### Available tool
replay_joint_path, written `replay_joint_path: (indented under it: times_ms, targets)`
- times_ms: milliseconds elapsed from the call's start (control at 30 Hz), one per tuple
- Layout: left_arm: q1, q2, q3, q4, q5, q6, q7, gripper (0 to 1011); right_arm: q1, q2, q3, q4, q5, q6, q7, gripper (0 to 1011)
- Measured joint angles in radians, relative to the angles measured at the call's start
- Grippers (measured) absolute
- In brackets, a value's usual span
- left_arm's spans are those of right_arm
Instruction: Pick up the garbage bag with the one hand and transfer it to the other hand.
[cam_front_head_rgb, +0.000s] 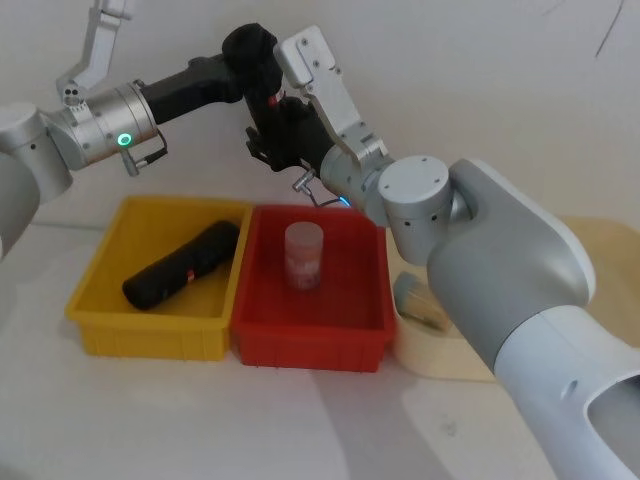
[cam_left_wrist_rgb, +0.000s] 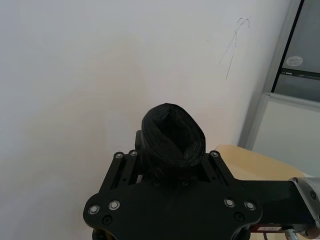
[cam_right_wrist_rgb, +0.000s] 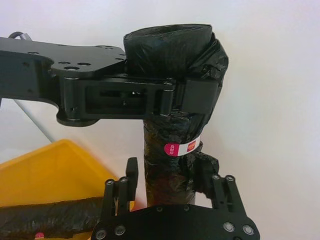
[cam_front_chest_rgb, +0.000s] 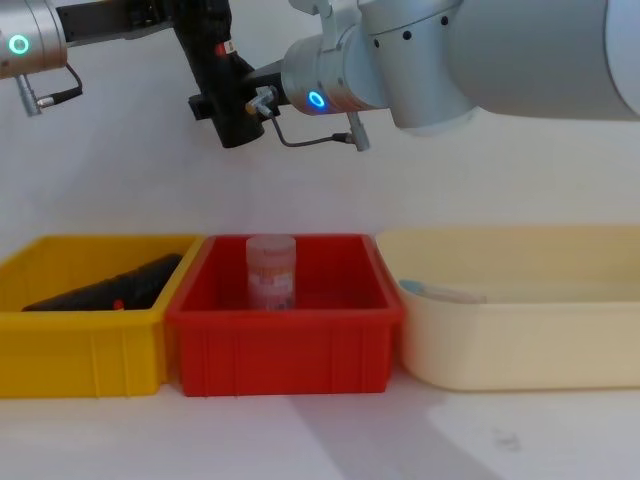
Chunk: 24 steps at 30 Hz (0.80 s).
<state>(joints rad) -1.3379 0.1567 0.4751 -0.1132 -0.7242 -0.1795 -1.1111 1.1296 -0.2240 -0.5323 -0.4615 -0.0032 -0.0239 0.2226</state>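
Rolls: two. The bag (cam_front_head_rgb: 255, 55) (cam_right_wrist_rgb: 172, 50) (cam_left_wrist_rgb: 172, 132) (cam_front_chest_rgb: 213, 60) is held upright in the air behind the bins. A second roll (cam_front_head_rgb: 183, 265) (cam_front_chest_rgb: 100, 292) lies slantwise in the yellow bin (cam_front_head_rgb: 150, 335).
Bins: three in a row on the table: yellow, red (cam_front_head_rgb: 310, 345) and cream (cam_front_head_rgb: 430, 355), their walls side by side.
Jar: one (cam_front_head_rgb: 304, 255) (cam_front_chest_rgb: 271, 272), upright in the red bin.
Grippers: two, meeting at the bag from opposite sides.
Left gripper (cam_front_head_rgb: 250, 75) (cam_right_wrist_rgb: 190, 95): teal-ringed arm. Its fingers (cam_right_wrist_rgb: 200, 95) are clamped on the upper part of the bag, and the plastic bulges above them.
Right gripper (cam_front_head_rgb: 275, 140) (cam_right_wrist_rgb: 167, 172): blue-ringed arm. Its fingers (cam_right_wrist_rgb: 131, 175) stand apart, one on each side of the bag's lower end. A sliver of gap shows on one side, and the other finger is against the crumpled plastic.
Bag material: glossy black film, wrinkled and tightly wound into a cylinder. Its top end is folded into a dimple, and a red-and-white label wraps its middle, between the two grippers.
Bin material: smooth moulded plastic, rectangular, with ribbed outer walls.
Jar material: translucent and cylindrical, with a reddish band.
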Motion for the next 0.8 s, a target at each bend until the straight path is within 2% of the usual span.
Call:
replay_joint_path:
  times_ms: [133, 167, 200, 267, 800]
  targets:
    - [0.0, 0.0, 0.0, 0.0, 0.0, 0.0, 0.0, 424, 0.004, -0.002, 0.001, 0.009, 0.0, -0.003, -0.002, 617]
    - [0.0, 0.0, 0.0, 0.0, 0.0, 0.0, 0.0, 424, 0.005, -0.003, 0.002, 0.01, 0.0, -0.004, -0.002, 617]
    - [0.0, 0.0, 0.0, 0.0, 0.0, 0.0, 0.0, 424, 0.006, -0.004, 0.002, 0.013, -0.001, -0.005, -0.003, 560]
    - [0.0, 0.0, 0.0, 0.0, 0.0, 0.0, 0.0, 424, 0.007, -0.005, 0.002, 0.016, -0.001, -0.006, -0.004, 536]
    - [0.0, 0.0, 0.0, 0.0, 0.0, 0.0, 0.0, 424, 0.012, -0.008, 0.005, 0.028, -0.001, -0.011, -0.006, 536]
